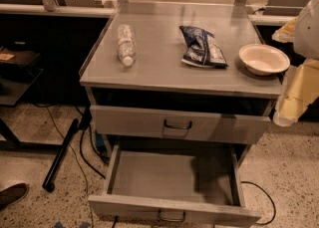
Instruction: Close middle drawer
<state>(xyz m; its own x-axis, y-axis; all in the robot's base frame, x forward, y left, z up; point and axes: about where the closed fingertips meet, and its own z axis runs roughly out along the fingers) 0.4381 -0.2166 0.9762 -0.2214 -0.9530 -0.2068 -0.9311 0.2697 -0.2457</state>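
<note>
We see one grey metal desk [159, 70] with two drawers showing. The middle drawer [169, 174] is the lower one, pulled far out towards us and bare inside. Its low front panel and loop handle [172, 216] are just above the bottom edge. The taller-fronted drawer [149, 122] above it sits nearly shut. At the right edge the pale pincer [284, 115] hangs beside the desk's front corner, well apart from the middle drawer and partly out of view. It is released. On the desk lie one blue chip bag [202, 47], one white bowl [264, 58] and one plastic water bottle [125, 45].
</note>
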